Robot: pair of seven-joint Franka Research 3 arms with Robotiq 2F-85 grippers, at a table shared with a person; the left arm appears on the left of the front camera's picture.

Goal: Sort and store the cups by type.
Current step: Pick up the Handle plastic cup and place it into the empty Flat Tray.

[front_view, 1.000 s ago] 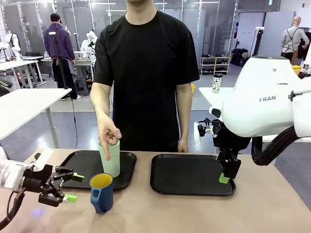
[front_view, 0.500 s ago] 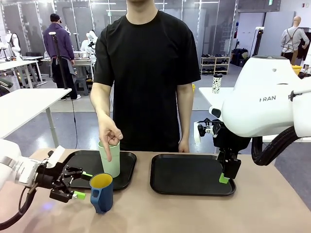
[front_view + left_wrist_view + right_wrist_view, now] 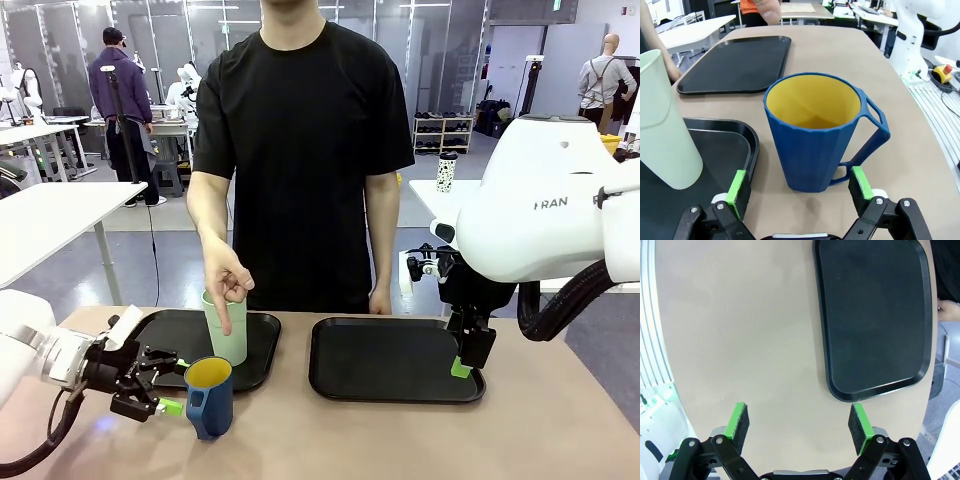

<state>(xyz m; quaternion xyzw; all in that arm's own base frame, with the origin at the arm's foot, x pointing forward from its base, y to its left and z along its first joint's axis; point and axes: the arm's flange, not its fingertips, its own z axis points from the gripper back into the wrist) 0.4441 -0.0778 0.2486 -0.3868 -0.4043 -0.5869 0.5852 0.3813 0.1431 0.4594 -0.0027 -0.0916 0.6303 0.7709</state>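
Observation:
The dark blue handled mug (image 3: 209, 397) with yellow inside stands on the table in front of the left tray. My left gripper (image 3: 172, 384) is open just to its left, level with it. In the left wrist view the mug (image 3: 812, 145) stands close ahead between the green pads (image 3: 738, 186), its handle toward the right pad. The pale mint tumbler (image 3: 231, 338) stands upright on the left tray, and the person's hand (image 3: 226, 282) points a finger down at its rim. The tumbler (image 3: 662, 125) is also at the left of the left wrist view. My right gripper (image 3: 462, 368) hangs open over the right tray's near right corner.
Two black trays lie side by side: the left tray (image 3: 165, 338) and the right tray (image 3: 390, 360). In the right wrist view the right tray (image 3: 875, 315) lies beyond my open right gripper (image 3: 800, 421), which hangs over bare tabletop. The person stands at the far edge.
My left gripper has moved right and a little forward, up to the blue mug. The person's pointing hand and my right arm have stayed put.

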